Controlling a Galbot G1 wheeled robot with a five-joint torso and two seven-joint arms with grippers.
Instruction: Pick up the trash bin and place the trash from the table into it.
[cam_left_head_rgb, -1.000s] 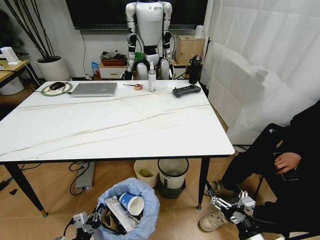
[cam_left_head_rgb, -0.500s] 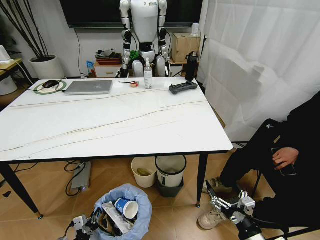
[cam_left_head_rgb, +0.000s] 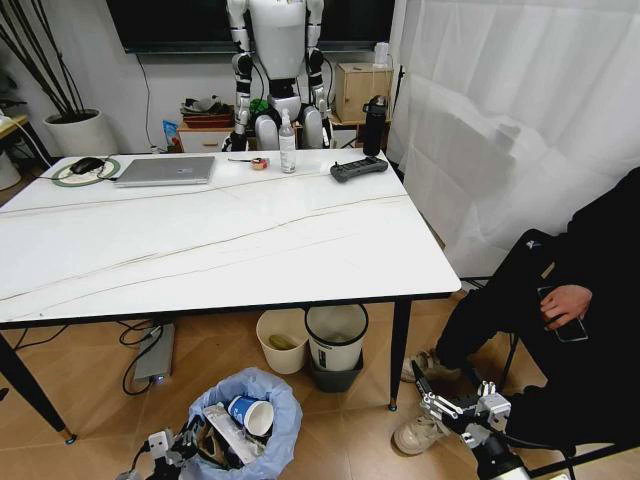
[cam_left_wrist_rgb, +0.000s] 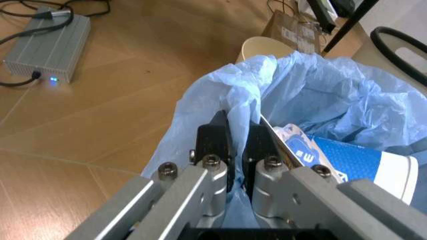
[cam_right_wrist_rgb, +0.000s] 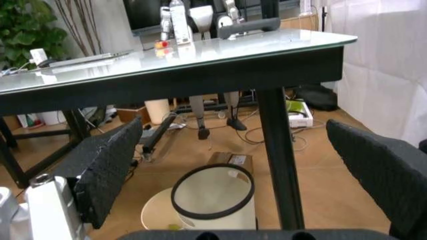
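Gripping the bag-lined rim of the trash bin (cam_left_wrist_rgb: 313, 100), the left gripper (cam_left_wrist_rgb: 237, 142) has its jaws pinched narrow on the blue plastic; wrist cam shows that clamp close up. Head cam gives the wider layout: trash bin (cam_left_head_rgb: 245, 420) sits on the wood floor in front of the table (cam_left_head_rgb: 200, 250), w/ a blue-and-white paper cup (cam_left_head_rgb: 250, 413) and other trash inside. Left gripper (cam_left_head_rgb: 172, 447) is at the bin's near-left side. Right gripper (cam_left_head_rgb: 447, 405) hangs low on the right w/ jaws spread wide, holding nothing. Under the table's near side stand a cream bucket (cam_left_head_rgb: 281, 340) and a grey-black bin (cam_left_head_rgb: 335, 345), just beside a table leg (cam_left_head_rgb: 398, 352). Laptop (cam_left_head_rgb: 165, 170) and black controller (cam_left_head_rgb: 358, 168) lie at the far edge. Open floor left of the bin.
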